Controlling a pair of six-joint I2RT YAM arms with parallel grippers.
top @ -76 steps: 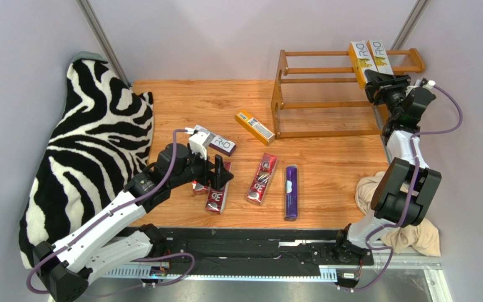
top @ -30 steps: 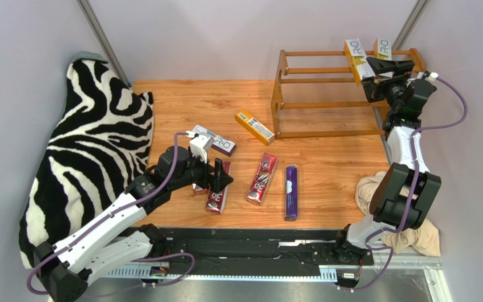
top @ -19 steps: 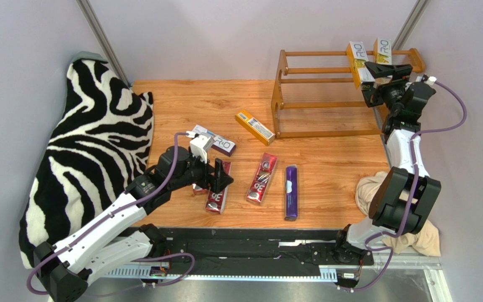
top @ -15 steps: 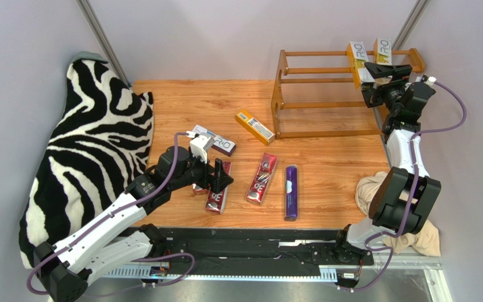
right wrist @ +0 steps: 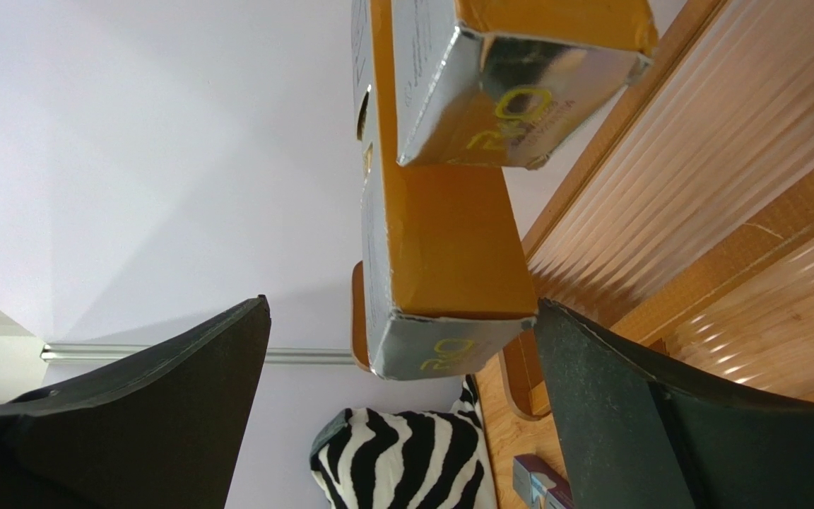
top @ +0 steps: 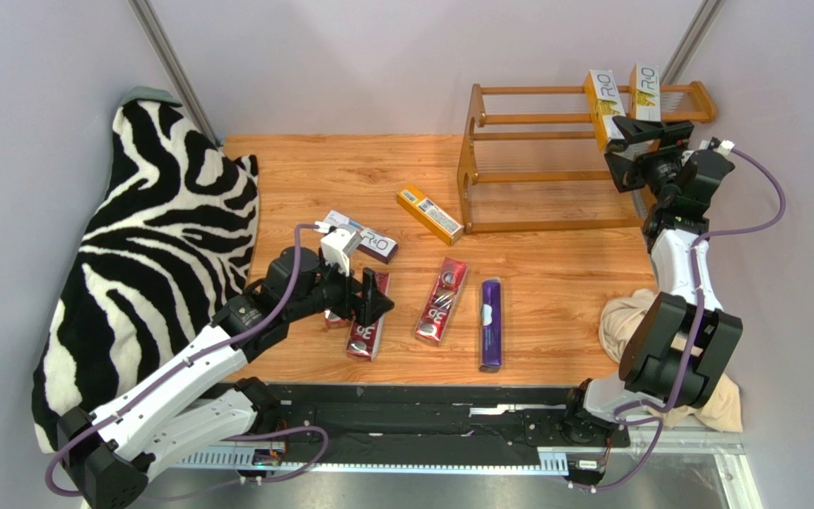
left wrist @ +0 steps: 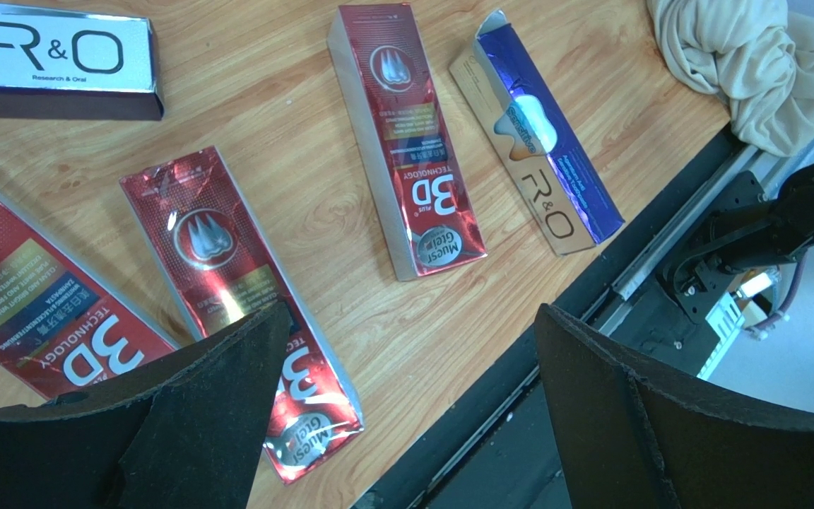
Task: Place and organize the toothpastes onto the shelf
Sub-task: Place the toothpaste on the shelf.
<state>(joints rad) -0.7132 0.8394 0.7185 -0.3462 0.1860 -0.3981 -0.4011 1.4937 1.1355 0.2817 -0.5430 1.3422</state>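
Though partly hidden, the shelf (top: pixel 472 159) seemingly holds two cartons (top: pixel 604 93).

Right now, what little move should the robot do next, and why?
Probably move the open right jaws onto the near end of the left carton on the shelf and close: it lies a little askew, not yet straight on the shelf.
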